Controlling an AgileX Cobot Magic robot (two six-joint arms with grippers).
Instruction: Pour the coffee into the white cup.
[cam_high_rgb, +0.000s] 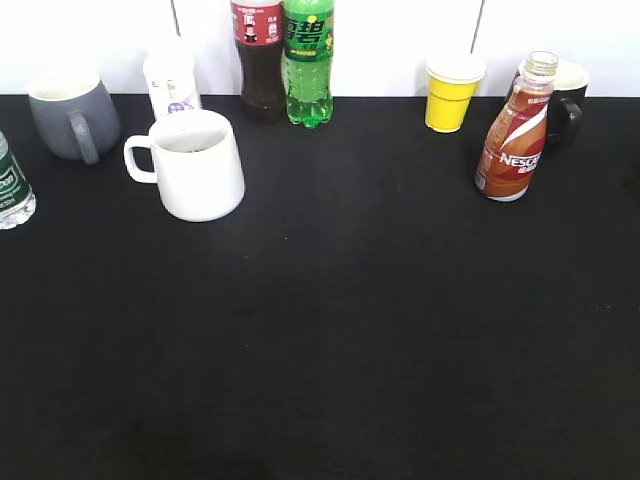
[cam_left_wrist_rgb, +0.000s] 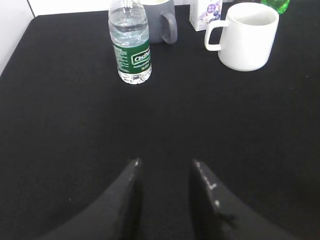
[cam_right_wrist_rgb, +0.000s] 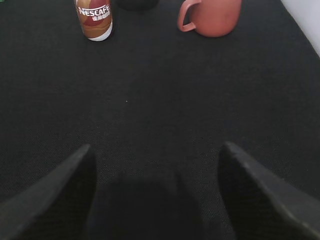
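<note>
The white cup (cam_high_rgb: 198, 165) stands upright at the back left of the black table, handle to the left; it also shows in the left wrist view (cam_left_wrist_rgb: 247, 36). The brown Nescafe coffee bottle (cam_high_rgb: 516, 130) stands uncapped at the back right and shows in the right wrist view (cam_right_wrist_rgb: 94, 19). My left gripper (cam_left_wrist_rgb: 165, 164) is open and empty, well short of the cup. My right gripper (cam_right_wrist_rgb: 156, 150) is wide open and empty, well short of the bottle. Neither gripper shows in the exterior view.
A grey mug (cam_high_rgb: 72, 113), a water bottle (cam_left_wrist_rgb: 130, 42), a small white carton (cam_high_rgb: 171, 82), a cola bottle (cam_high_rgb: 259, 55), a green soda bottle (cam_high_rgb: 308, 60), a yellow cup (cam_high_rgb: 452, 92) and a black mug (cam_high_rgb: 566, 100) line the back. A terracotta mug (cam_right_wrist_rgb: 210, 16) stands right.
</note>
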